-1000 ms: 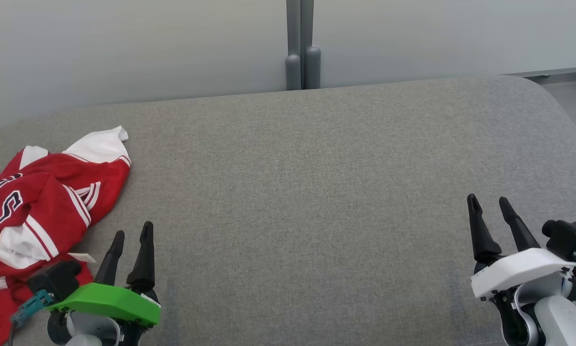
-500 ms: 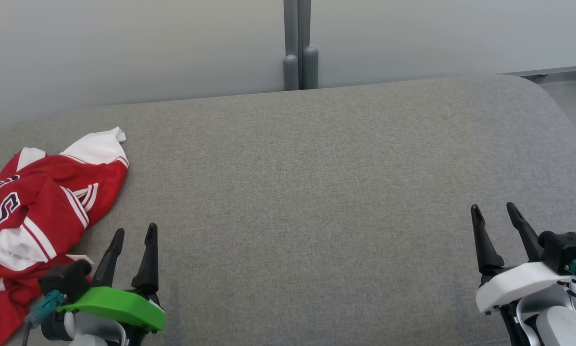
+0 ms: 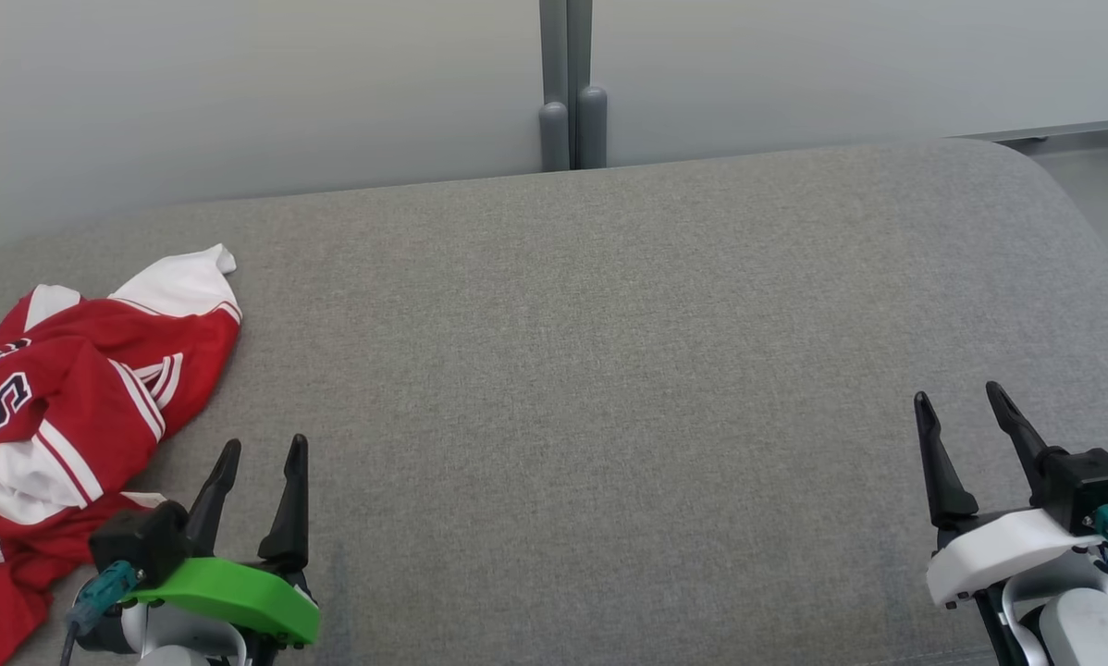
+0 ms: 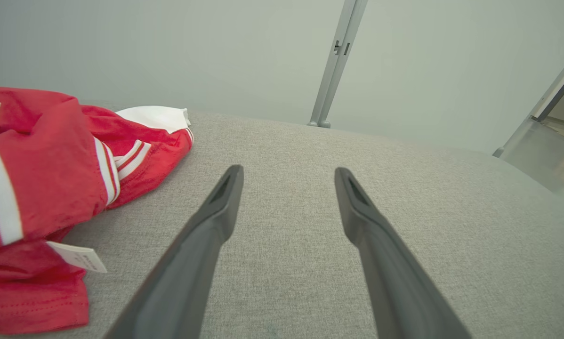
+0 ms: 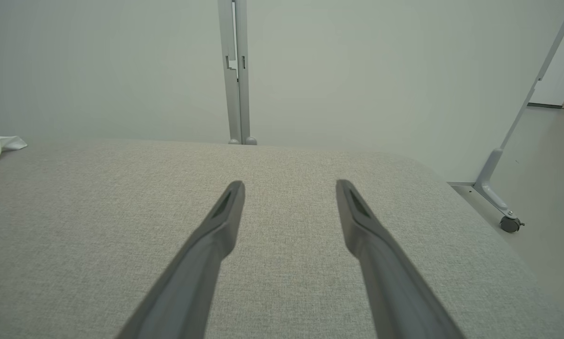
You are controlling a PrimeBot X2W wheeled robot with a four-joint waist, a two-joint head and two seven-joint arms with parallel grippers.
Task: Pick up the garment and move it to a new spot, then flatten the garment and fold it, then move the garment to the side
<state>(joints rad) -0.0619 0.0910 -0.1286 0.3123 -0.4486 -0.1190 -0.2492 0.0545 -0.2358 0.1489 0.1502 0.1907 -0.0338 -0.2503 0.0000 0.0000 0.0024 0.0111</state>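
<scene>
There is one garment point(image 3: 73, 388), a red jersey with white panels and dark lettering, lying crumpled at the far left of one grey fabric-covered table point(image 3: 591, 370), with part of it running past the head view's left edge. One small white tag point(image 4: 77, 256) sticks out from its near side. There are two grippers, both low at the near edge. The left gripper point(image 3: 264, 444), under a green cover, sits just beside the garment's right edge without touching it, its two dark fingers spread and holding nothing. The right gripper point(image 3: 959, 393), under a white cover, is well apart from the garment across the table, its fingers likewise spread and empty. Two grey posts point(image 3: 572, 120) stand together behind the table.
</scene>
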